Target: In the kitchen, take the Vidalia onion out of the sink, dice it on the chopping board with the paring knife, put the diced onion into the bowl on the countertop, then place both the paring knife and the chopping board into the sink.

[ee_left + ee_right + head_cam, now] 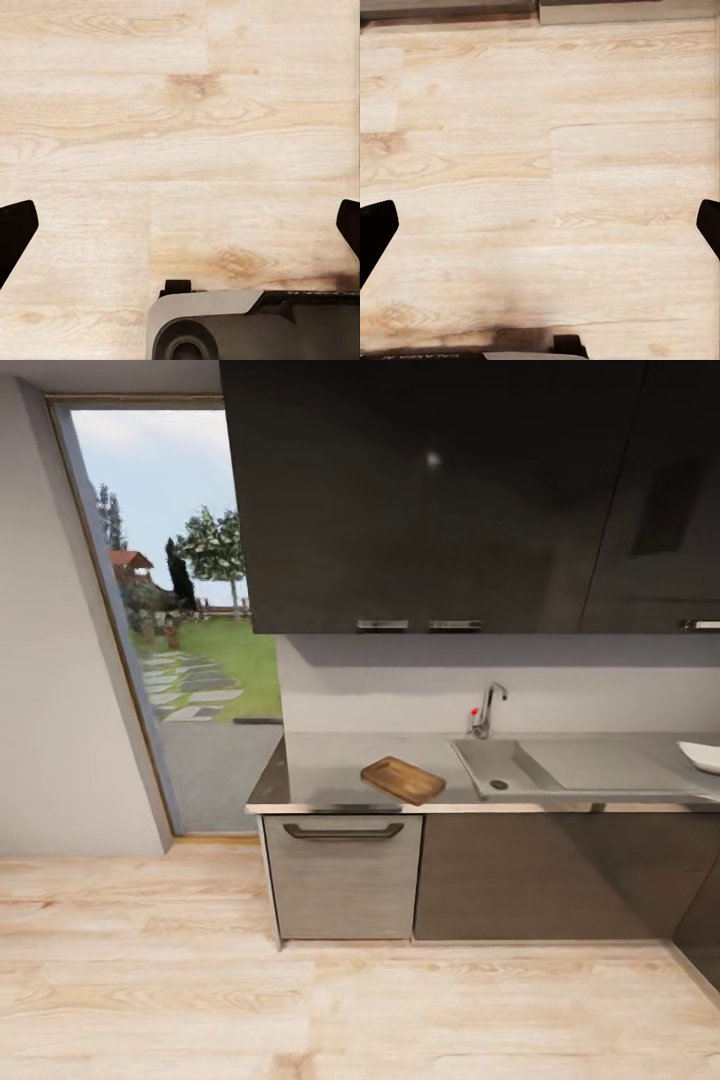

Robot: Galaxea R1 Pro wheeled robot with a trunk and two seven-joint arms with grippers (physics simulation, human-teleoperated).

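Observation:
In the head view the grey countertop [330,765] runs along the kitchen wall. The brown chopping board [403,779] lies on it near the front edge, left of the sink [485,760] with its chrome tap [487,710]. The white bowl [702,756] shows at the far right edge of the counter. The onion and the paring knife are out of view. My left gripper [180,229] is open over the wood floor, its dark fingertips [15,232] at the frame's sides. My right gripper [540,229] is open too, above the floor, with nothing between its fingertips [375,229].
Glossy dark wall cabinets [430,490] hang above the counter, dark base cabinets [540,875] and a grey drawer front [343,880] below. A tall window [185,620] stands at the left. Light wood plank floor [200,980] stretches between me and the counter.

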